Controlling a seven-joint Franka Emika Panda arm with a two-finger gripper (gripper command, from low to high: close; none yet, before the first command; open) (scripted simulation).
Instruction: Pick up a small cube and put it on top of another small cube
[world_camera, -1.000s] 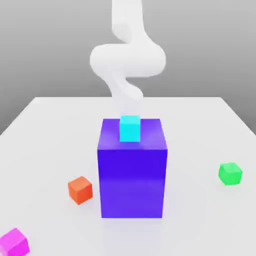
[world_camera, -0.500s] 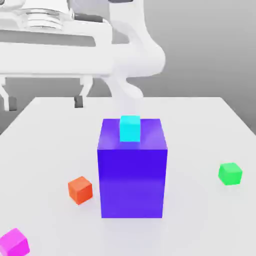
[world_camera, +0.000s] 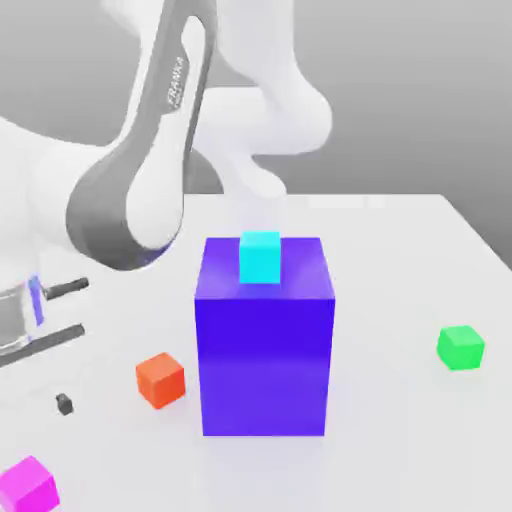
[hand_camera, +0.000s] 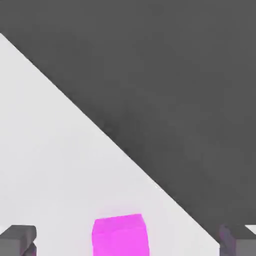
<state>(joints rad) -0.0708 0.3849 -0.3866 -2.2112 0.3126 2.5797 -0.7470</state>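
A: Since half a second ago the arm (world_camera: 150, 190) has swung down toward the exterior view's left; its grey elbow now stands beside the big blue block (world_camera: 264, 335), where before we saw the hand stretched flat across the top of the picture.

B: And the cubes have not shifted. The pink cube (world_camera: 28, 485) sits on the bench (world_camera: 400, 430) at the near corner on the exterior view's left, the orange cube (world_camera: 160, 380) just beside the block, the green cube (world_camera: 460, 347) well apart on the right, the cyan cube (world_camera: 260, 256) on top of the block.

A: From the hand view, we see the end effector (hand_camera: 128, 242) spread wide, holding nothing, the pink cube (hand_camera: 120, 235) below its fingers (hand_camera: 17, 240) without touching them
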